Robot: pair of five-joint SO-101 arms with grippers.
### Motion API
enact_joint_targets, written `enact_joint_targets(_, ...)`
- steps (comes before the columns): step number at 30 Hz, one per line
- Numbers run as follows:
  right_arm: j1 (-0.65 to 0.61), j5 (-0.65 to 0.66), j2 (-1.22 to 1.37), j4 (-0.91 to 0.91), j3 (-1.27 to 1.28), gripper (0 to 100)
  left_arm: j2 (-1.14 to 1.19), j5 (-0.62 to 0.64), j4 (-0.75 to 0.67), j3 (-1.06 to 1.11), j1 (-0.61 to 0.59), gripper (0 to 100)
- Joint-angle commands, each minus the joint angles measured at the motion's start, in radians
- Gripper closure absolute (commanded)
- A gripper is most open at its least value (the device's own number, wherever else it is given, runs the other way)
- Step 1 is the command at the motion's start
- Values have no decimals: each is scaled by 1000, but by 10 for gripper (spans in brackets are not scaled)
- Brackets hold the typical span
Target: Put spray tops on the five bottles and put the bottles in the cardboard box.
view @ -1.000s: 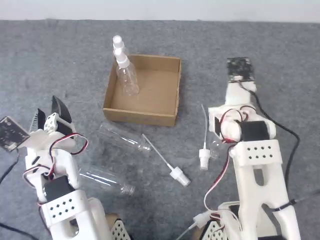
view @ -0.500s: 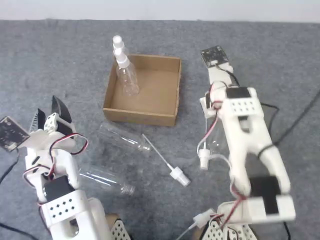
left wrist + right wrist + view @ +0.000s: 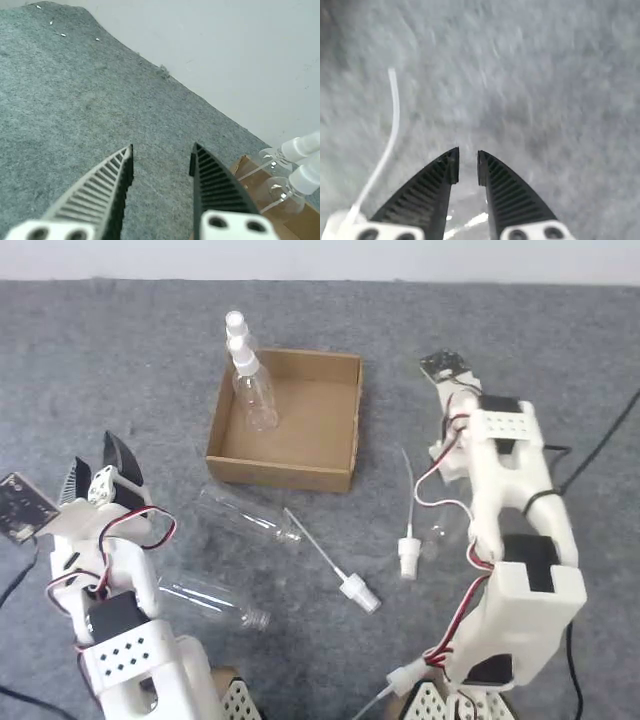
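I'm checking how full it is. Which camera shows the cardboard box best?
The high view: the whole cardboard box is seen from above, two capped bottles at its far left corner. The left wrist view catches just one corner beside those bottles. The right wrist view faces carpet and a spray tube.

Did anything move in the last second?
The right arm unfolded and stretched out over the table, swinging toward the cardboard box, then slightly back; the right claw took hold of nothing. The left claw, bottles and spray tops stayed put.
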Motion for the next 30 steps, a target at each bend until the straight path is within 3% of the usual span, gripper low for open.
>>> enact_joint_targets(1,61,72,-24,159,-101,990,-14,-14,-38,-8,2,823)
enact_joint_targets(18,119,80,-24,475,-121,990,-14,-14,-38,-8,0,823)
enact_joint_targets(30,111,97,-25,679,-407,991,-14,-14,-38,-8,-2,823)
